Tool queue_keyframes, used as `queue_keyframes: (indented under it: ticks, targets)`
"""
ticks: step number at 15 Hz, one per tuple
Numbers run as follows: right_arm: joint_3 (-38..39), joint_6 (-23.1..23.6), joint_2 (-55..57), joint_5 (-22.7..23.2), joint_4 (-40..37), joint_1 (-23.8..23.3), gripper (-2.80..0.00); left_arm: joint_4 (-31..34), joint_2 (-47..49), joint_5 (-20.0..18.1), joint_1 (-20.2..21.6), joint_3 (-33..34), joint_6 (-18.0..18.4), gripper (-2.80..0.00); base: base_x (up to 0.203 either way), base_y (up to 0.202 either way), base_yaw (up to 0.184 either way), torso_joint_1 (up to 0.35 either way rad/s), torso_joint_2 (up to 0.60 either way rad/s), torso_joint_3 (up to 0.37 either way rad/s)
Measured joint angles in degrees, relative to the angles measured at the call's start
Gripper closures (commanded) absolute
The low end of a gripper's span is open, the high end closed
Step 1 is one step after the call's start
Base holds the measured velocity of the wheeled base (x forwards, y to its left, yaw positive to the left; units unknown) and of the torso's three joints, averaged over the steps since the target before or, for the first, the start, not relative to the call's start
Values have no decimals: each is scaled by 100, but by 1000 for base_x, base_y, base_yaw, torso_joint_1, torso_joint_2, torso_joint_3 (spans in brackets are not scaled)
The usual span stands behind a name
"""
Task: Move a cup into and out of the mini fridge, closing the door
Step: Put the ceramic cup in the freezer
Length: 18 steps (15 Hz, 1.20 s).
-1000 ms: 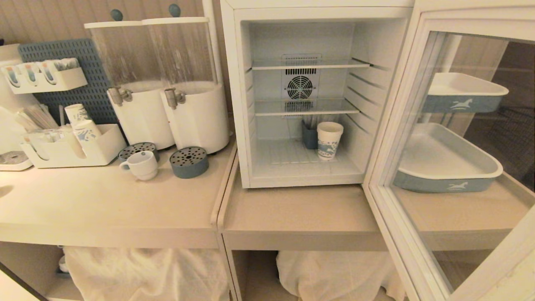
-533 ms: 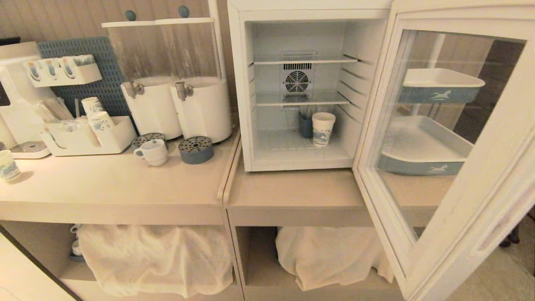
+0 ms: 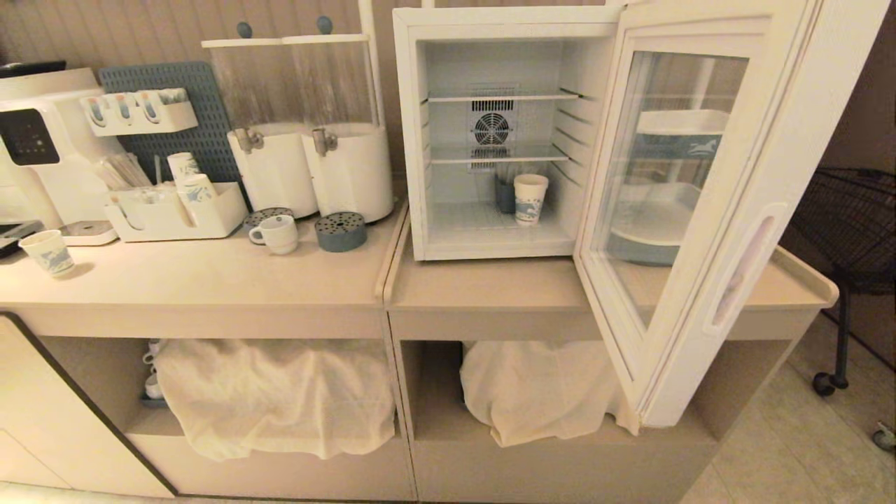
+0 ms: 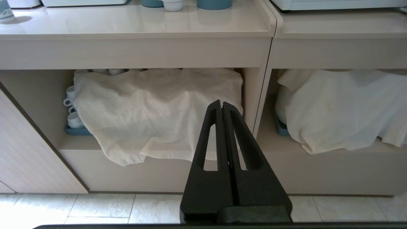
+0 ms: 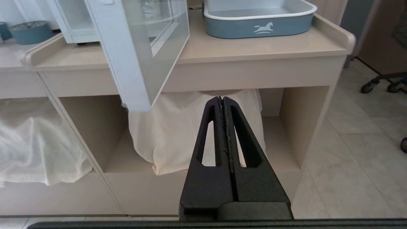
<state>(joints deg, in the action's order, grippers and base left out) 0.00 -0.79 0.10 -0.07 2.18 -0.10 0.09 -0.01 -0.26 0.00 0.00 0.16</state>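
Two pincers, left (image 4: 222, 103) and right (image 5: 222, 99), both pressed together and empty, hang below the surface (image 3: 210, 280); above them, one cup (image 3: 276, 234), one fridge (image 3: 490, 133), door (image 3: 700, 210) open.

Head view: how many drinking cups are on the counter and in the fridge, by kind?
White handled cup: 1
Patterned paper cups: 4 (loose cup, organiser cups, fridge cup)
Total: 5
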Motion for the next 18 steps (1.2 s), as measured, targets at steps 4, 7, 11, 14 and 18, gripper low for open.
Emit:
queue_keyframes:
  ticks: [4,7,11,14,18]
  targets:
    - [0,0,0,-2,2,2,0,-2,1,-1,0,0,2,0,0,0,0,0,0,0]
    - [0,2,0,-4,-3,-1,0,-4,1,-1,0,0,4,0,-4,54,3,1,0,2]
    - [0,0,0,-2,-1,-1,0,-1,1,-1,0,0,2,0,0,191,-2,2,4,1]
    - [0,0,0,-2,-1,5,0,-2,1,0,0,0,2,0,0,191,-1,-2,1,1]
    - [0,0,0,-2,-1,-1,0,1,1,2,0,0,2,0,0,193,1,1,2,2]
